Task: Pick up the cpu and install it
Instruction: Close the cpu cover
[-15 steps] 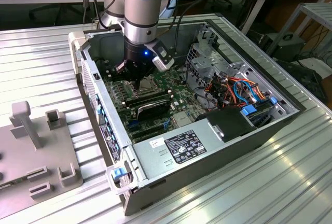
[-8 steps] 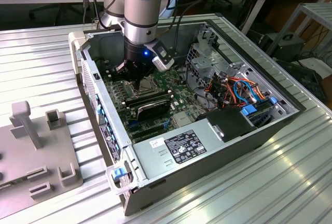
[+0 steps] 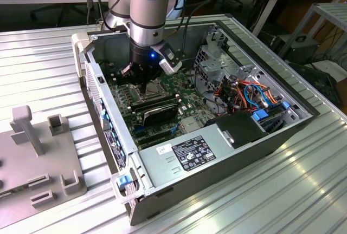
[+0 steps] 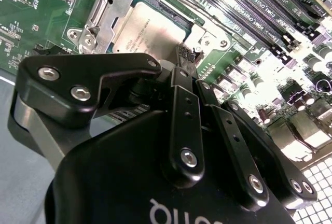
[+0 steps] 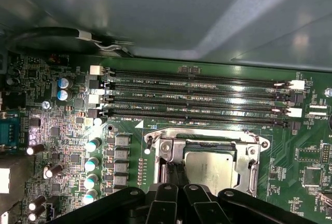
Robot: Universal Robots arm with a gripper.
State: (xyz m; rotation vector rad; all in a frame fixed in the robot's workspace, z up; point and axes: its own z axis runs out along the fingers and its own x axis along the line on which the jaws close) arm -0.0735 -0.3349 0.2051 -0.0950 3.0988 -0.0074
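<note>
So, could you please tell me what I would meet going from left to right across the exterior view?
Grey fixture → case's vented side wall → gripper → orange and blue cables.

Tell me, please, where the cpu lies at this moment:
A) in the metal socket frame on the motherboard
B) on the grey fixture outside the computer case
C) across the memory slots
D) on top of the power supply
A: in the first wrist view the cpu lies flat inside the metal socket frame on the green motherboard, with the gripper right at its edge.
</note>
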